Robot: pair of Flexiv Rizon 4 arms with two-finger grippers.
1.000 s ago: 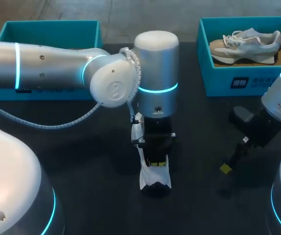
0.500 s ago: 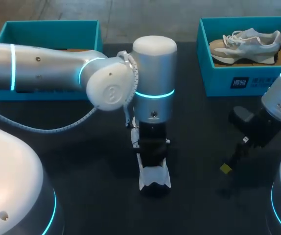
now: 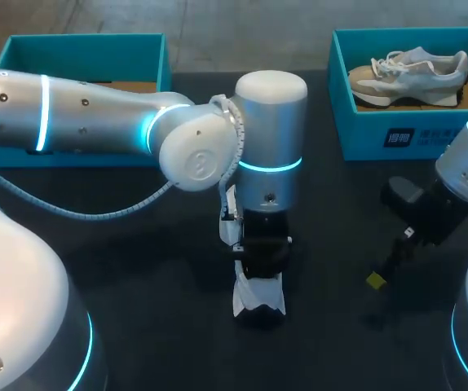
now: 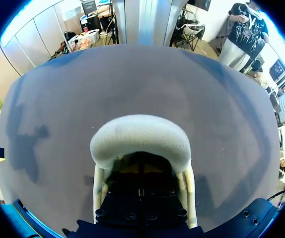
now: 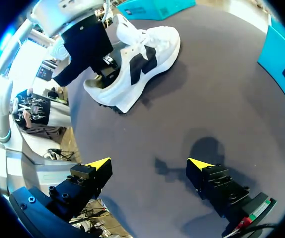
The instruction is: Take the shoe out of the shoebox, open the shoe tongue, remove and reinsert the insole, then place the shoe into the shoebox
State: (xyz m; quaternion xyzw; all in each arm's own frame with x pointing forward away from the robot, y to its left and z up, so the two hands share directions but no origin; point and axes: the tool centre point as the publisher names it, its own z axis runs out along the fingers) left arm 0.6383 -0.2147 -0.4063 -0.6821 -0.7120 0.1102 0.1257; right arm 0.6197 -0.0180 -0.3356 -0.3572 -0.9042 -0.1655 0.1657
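On the table (image 3: 332, 204), the shoe (image 3: 258, 295) stands at the middle, right under our left pincer (image 3: 264, 261). Right of the shoe, well apart, hangs our right pincer (image 5: 150, 163). Behind the shoe to the left lies a shoebox (image 3: 83, 50); behind it to the right, a second shoebox (image 3: 364, 134) with another shoe (image 3: 409, 72) in it.

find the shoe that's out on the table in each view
Head view: the shoe is at the middle, under the left gripper.
Left wrist view: the shoe's white curved edge sits right ahead of that gripper.
Right wrist view: the shoe stands well ahead of the right gripper, with the left gripper at its opening.
Shared landmark: the dark table, under the shoe in all three.
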